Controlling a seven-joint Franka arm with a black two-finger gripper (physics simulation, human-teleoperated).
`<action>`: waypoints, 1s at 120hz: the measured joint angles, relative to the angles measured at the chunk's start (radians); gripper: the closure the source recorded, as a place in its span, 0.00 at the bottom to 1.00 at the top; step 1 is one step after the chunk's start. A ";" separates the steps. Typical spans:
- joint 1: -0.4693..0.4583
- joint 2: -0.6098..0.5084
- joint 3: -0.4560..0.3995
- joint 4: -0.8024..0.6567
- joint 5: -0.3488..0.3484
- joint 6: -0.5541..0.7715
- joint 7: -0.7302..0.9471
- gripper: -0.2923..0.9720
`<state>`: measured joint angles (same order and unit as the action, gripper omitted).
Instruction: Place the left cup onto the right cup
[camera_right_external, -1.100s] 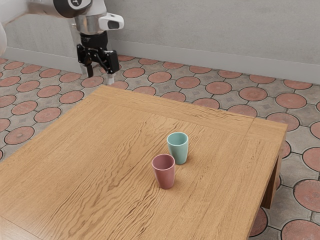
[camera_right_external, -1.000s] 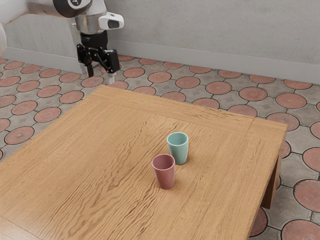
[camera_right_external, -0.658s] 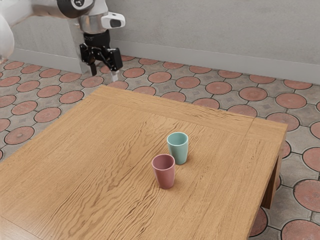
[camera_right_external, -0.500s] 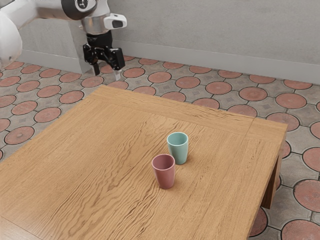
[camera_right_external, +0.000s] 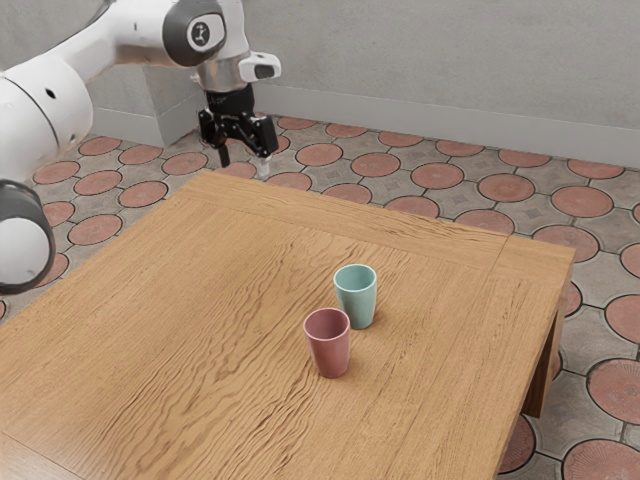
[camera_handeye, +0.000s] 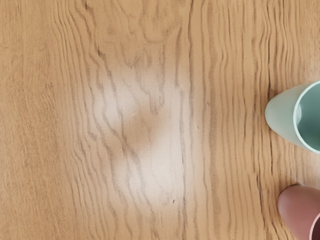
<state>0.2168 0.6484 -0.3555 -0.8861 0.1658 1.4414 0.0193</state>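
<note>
Two cups stand upright and close together on the wooden table (camera_right_external: 180, 330), right of its middle in the exterior view. The pink cup (camera_right_external: 328, 342) is nearer the front and slightly to the left. The teal cup (camera_right_external: 356, 295) is just behind it to the right. My gripper (camera_right_external: 243, 158) hangs open and empty above the table's far left edge, well away from both cups. In the wrist view the teal cup (camera_handeye: 295, 117) and the pink cup (camera_handeye: 300, 212) peek in at one side over the wood grain (camera_handeye: 140, 125).
The table's far edge (camera_right_external: 380, 215) and right edge (camera_right_external: 560, 300) drop to a floor of round red tiles (camera_right_external: 450, 175). A grey wall (camera_right_external: 450, 60) runs behind. The white arm (camera_right_external: 60, 100) comes in from the exterior view's upper left.
My arm has swung toward the exterior view's right and slightly lower, bringing the open gripper from beyond the table's corner to above its far edge. Neither cup has moved.
</note>
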 joint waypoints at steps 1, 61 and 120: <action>-0.001 0.002 0.000 -0.002 0.000 0.002 0.000 0.23; -0.006 0.076 0.005 -0.104 0.002 0.066 -0.035 0.23; -0.012 0.093 -0.010 -0.209 -0.006 0.168 -0.063 0.23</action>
<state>0.2045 0.7416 -0.3659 -1.0947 0.1601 1.6093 -0.0441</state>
